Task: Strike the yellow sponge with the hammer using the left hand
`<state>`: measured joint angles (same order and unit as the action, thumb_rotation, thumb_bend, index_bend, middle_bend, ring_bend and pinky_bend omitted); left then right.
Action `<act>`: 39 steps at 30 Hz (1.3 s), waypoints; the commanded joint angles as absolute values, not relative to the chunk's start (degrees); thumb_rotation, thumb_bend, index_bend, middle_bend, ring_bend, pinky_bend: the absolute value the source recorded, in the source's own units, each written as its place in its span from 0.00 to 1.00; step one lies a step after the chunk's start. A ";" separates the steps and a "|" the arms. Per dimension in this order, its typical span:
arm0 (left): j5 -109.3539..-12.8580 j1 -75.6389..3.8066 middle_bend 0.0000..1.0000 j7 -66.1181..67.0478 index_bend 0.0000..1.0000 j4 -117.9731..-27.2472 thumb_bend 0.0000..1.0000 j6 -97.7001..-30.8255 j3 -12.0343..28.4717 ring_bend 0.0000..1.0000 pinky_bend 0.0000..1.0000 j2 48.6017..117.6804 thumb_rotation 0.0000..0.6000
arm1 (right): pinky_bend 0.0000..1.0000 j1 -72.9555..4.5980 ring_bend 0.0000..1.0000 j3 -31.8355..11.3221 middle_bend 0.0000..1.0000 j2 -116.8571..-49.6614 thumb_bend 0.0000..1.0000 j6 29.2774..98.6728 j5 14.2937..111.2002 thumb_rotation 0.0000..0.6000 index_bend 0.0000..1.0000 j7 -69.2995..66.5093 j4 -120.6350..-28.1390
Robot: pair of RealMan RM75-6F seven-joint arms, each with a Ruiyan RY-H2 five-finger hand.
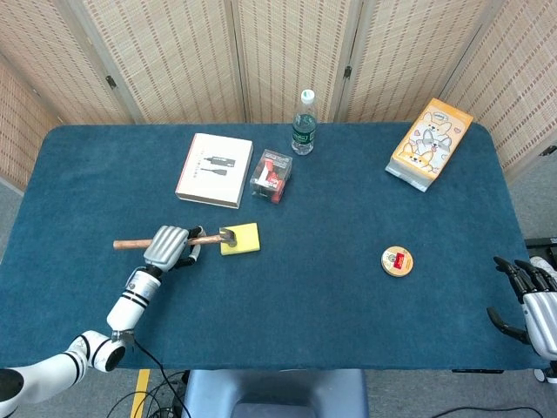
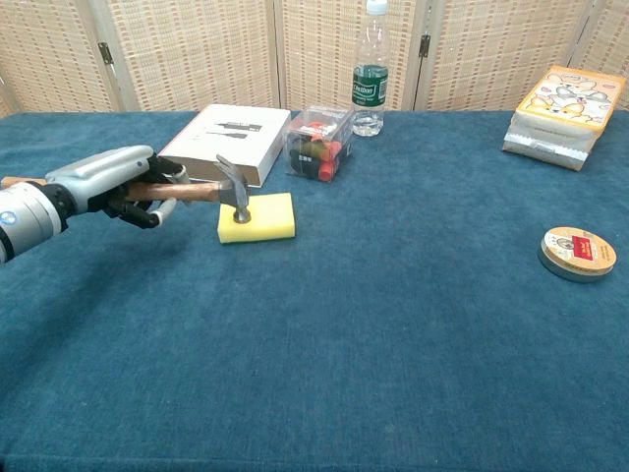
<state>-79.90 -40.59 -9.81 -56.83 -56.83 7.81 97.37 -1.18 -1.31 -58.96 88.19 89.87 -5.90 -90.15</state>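
At the near-left of the blue table [image 1: 348,287], my left hand [image 1: 169,246] wraps its fingers around the wooden handle of the hammer [image 2: 208,191], whose steel head sits on the left end of the yellow sponge [image 2: 263,216], just in front of the white book [image 1: 214,170] and the clear box of small items [image 2: 318,146]. To strike well, I judge I should hold the handle level, bring the face down squarely and nearer the sponge's middle, and keep the swing short so it does not skid toward the book. My right hand [image 1: 531,296] rests empty, fingers apart, at the table's far right edge.
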 commanded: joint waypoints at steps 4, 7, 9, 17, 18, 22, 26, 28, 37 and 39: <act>-78.64 -39.68 0.88 -13.31 0.78 -62.18 0.72 -58.29 9.49 0.81 0.93 94.93 1.00 | 0.20 -1.11 0.14 -1.33 0.27 -59.08 0.20 88.56 90.23 1.00 0.12 -6.25 -89.93; -77.85 -39.22 0.88 -16.73 0.78 -65.94 0.72 -58.16 10.63 0.81 0.93 92.15 1.00 | 0.20 -1.10 0.14 -1.30 0.27 -59.14 0.20 88.53 90.30 1.00 0.12 -6.40 -89.73; -77.59 -39.15 0.88 -17.42 0.78 -67.45 0.72 -57.64 10.79 0.81 0.93 90.85 1.00 | 0.20 -1.16 0.14 -1.29 0.27 -59.23 0.20 88.41 90.32 1.00 0.12 -6.45 -89.63; -76.13 -39.79 0.88 -16.32 0.78 -66.36 0.72 -54.73 10.16 0.81 0.93 92.01 1.00 | 0.20 -1.29 0.14 -1.34 0.27 -59.44 0.20 88.00 90.06 1.00 0.12 -6.46 -89.37; -76.37 -39.95 0.88 -16.35 0.78 -65.59 0.72 -54.55 9.94 0.81 0.93 92.55 1.00 | 0.20 -1.24 0.14 -1.35 0.27 -59.39 0.20 88.00 89.97 1.00 0.12 -6.45 -89.39; -76.21 -40.67 0.88 -15.54 0.78 -61.33 0.72 -52.96 9.24 0.81 0.93 95.26 1.00 | 0.20 -1.04 0.14 -1.36 0.27 -59.20 0.20 88.06 89.65 1.00 0.12 -6.37 -89.54; -76.05 -41.02 0.88 -13.89 0.78 -58.84 0.72 -51.98 8.67 0.81 0.93 96.75 1.00 | 0.20 -0.90 0.14 -1.30 0.27 -59.23 0.20 88.08 89.56 1.00 0.12 -6.26 -89.59; -76.22 -40.88 0.88 -13.71 0.78 -59.02 0.72 -52.20 8.56 0.81 0.93 96.61 1.00 | 0.20 -0.83 0.14 -1.31 0.27 -59.22 0.20 88.18 89.56 1.00 0.12 -6.23 -89.60; -79.93 -37.69 0.88 -19.39 0.78 -69.28 0.72 -60.02 9.56 0.81 0.93 87.68 1.00 | 0.20 -0.79 0.14 -1.34 0.27 -59.22 0.20 88.74 90.25 1.00 0.12 -6.74 -89.43; -81.08 -36.92 0.88 -19.84 0.78 -71.52 0.72 -60.86 8.81 0.81 0.93 85.13 1.00 | 0.20 -0.85 0.14 -1.32 0.27 -59.35 0.20 88.69 90.37 1.00 0.12 -6.88 -89.29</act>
